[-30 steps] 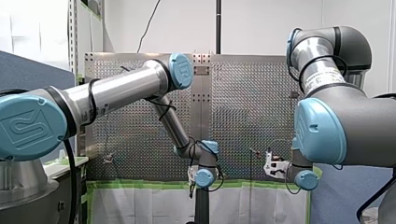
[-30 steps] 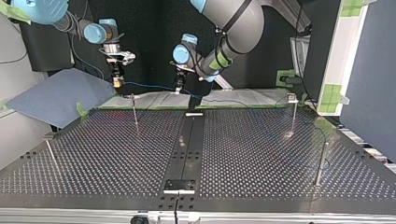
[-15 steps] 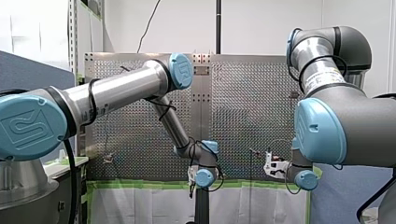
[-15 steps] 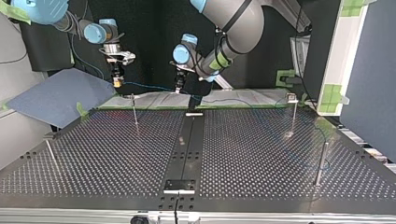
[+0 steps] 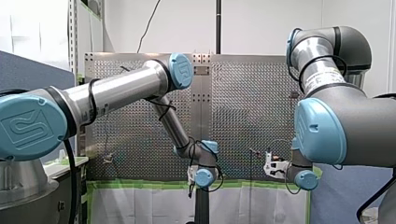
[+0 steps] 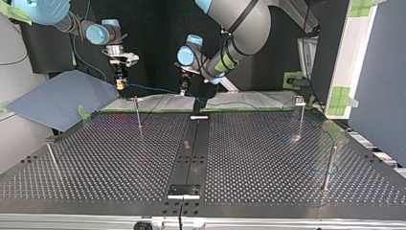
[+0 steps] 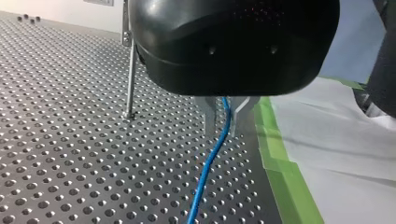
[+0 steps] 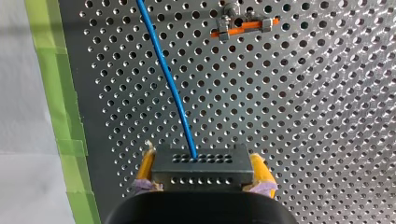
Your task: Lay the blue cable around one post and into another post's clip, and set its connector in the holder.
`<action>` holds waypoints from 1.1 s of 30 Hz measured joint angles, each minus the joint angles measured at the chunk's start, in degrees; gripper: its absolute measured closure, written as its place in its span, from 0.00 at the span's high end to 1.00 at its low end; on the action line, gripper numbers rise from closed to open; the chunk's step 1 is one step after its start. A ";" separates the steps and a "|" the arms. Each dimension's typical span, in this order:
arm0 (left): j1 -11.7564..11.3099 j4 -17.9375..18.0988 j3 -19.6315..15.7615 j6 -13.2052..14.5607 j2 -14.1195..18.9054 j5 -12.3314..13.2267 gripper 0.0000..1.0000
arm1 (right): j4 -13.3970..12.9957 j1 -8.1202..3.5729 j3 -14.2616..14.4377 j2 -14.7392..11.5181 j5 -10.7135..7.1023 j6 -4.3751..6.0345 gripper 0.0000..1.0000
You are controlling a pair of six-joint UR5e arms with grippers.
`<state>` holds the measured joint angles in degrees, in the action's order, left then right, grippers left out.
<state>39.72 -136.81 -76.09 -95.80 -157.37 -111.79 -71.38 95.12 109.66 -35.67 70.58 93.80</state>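
Got my right gripper (image 8: 201, 173) clenched on the connector (image 8: 201, 164), with the yellow pads (image 8: 145, 165) squeezing its two short ends. It's a dark, boxy little block with rows of tiny holes on the face, hard plastic by the look of it.

The blue cable (image 8: 168, 84) comes out of the middle of that face and runs straight ahead of the gripper, drifting a bit toward the green tape (image 8: 51, 93) side. It's thin, smooth and bendy.

What matters next, I reckon, is the clip (image 8: 243, 25). It's an orange strip in metal bits, ahead of the gripper and off to the other side of the cable. The cable passes beside it, not in it.

Further along, the cable threads through my left gripper (image 7: 226, 116) and droops to the perforated metal desk (image 7: 70, 140), with a thin steel post (image 7: 130, 70) off to one side. I can't tell if that gripper is pinching it or just guiding it.

My right gripper is the nearer one to the clip.
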 joint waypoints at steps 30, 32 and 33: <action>-0.50 -1.15 0.06 6.37 -0.04 -4.08 0.33 | 0.68 0.04 0.00 0.00 0.09 -0.53 0.00; -0.50 -1.17 0.07 6.35 -0.03 -3.97 0.30 | 0.66 0.03 0.00 0.01 0.09 -0.53 0.00; -0.50 -1.17 0.07 6.34 -0.03 -3.79 0.30 | 0.65 0.03 0.00 0.01 0.10 -0.52 0.00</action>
<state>39.22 -137.99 -76.03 -89.46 -157.40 -115.58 -70.73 95.15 109.66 -35.67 70.67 93.28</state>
